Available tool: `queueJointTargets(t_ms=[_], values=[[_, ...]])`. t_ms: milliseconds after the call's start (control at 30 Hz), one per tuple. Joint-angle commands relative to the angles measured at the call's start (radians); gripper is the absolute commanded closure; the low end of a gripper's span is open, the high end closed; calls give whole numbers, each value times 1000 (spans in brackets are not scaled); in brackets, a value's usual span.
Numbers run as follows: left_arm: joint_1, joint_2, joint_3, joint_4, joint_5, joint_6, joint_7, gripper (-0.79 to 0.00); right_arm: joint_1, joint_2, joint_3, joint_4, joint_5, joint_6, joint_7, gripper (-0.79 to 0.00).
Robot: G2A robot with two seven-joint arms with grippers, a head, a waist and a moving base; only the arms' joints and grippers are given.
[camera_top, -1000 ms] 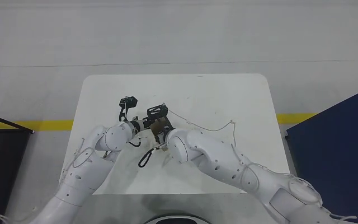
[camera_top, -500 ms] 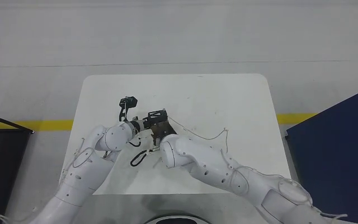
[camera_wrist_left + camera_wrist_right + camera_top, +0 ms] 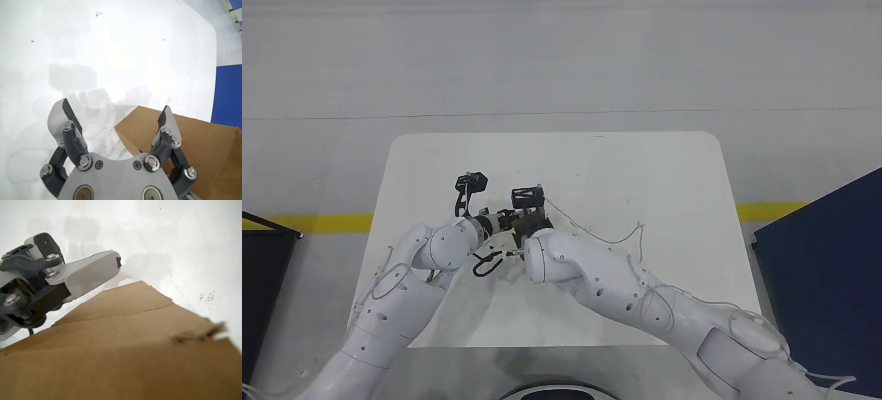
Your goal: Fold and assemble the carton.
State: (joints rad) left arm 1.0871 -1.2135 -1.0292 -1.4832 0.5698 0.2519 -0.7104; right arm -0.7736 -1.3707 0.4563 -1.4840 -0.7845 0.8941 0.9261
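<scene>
The left pincer [image 3: 115,103] stood open, one finger against a corner of the brown carton [image 3: 189,144] near the middle of the white worktop [image 3: 113,47]; the right pincer's [image 3: 521,222] state could not be determined.

open tabletop [image 3: 132,47] ahead of the spread left claw [image 3: 115,103]; the carton [image 3: 198,144] crowds one finger.

The carton [image 3: 189,142] sits on the left half of the counter [image 3: 113,47], the left gripper [image 3: 115,103] just beside it, one spread jaw above the carton's edge, the other above bare counter.
</scene>
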Motion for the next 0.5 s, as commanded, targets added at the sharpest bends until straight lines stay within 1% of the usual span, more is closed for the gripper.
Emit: queueJointTargets(t_ms=[0, 300, 467], values=[[0, 0, 0, 0, 0, 0, 0, -785, 8, 1, -2, 20, -2, -5, 5, 0], [0, 0, 0, 0, 0, 0, 0, -785, 49, 1, -13, 91, 13, -49, 49, 0], [0, 0, 0, 0, 0, 0, 0, -785, 46, 5, -13, 64, 18, -48, 48, 0]])
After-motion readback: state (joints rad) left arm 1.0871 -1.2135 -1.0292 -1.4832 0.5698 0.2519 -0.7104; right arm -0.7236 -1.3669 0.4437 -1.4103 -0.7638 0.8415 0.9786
